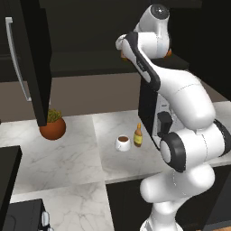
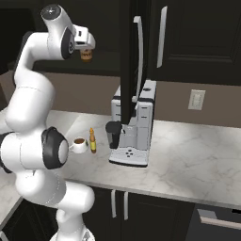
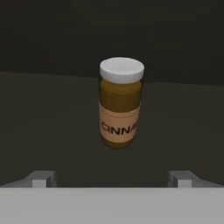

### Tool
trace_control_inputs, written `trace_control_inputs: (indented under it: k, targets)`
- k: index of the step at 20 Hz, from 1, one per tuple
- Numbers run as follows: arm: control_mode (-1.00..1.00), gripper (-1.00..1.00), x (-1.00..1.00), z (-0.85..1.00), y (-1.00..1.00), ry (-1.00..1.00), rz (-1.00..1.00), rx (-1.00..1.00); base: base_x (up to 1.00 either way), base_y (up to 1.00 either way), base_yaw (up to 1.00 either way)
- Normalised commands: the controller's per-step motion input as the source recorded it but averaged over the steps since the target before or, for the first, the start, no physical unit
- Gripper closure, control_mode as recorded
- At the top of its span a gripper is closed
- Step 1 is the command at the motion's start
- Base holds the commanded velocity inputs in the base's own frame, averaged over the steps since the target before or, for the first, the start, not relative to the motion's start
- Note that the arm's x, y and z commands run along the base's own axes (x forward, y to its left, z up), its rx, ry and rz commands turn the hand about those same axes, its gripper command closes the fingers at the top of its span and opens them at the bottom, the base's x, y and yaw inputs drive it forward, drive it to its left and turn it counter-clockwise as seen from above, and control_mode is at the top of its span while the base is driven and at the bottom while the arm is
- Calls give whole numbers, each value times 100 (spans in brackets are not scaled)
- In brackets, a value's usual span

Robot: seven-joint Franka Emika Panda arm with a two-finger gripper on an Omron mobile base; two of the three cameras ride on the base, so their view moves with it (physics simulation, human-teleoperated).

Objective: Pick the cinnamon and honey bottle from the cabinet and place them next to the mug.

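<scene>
The cinnamon (image 3: 120, 103), a brown jar with a white lid and pale label, stands upright on the dark shelf of the cabinet (image 3: 43, 122). My gripper (image 3: 111, 179) is open, its fingertips (image 3: 41, 178) spread wide just short of the jar, with nothing between them. In the right base view the hand is raised at the cabinet (image 2: 108, 61), right at the cinnamon (image 2: 86, 55). On the counter below, the honey bottle (image 2: 92, 140) stands upright beside the white mug (image 2: 80, 144). The left base view shows the honey bottle (image 1: 138, 135) just right of the mug (image 1: 122, 143).
The open cabinet door (image 2: 129, 56) with its silver bar handle (image 2: 139, 56) hangs above the coffee machine (image 2: 134, 127), right of the mug. An orange plant pot (image 1: 53, 127) sits on the marble counter (image 1: 81, 153) to the left, under the other door (image 1: 34, 58).
</scene>
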Motion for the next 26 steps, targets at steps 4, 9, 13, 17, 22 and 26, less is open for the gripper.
trace_control_inputs:
  k: [4,9,13,17,22,26]
  targets:
    - [-100,-100,18,-3,0,-11,0,0,0,0,0]
    - [-100,-100,29,0,0,-1,1,0,0,0,0]
    - [-100,-100,17,9,0,0,2,0,0,0,0]
    - [-100,-100,14,16,0,0,2,0,0,0,0]
    - [-100,-100,15,5,0,1,2,0,0,0,0]
    - [-100,-100,24,0,0,1,2,0,0,0,0]
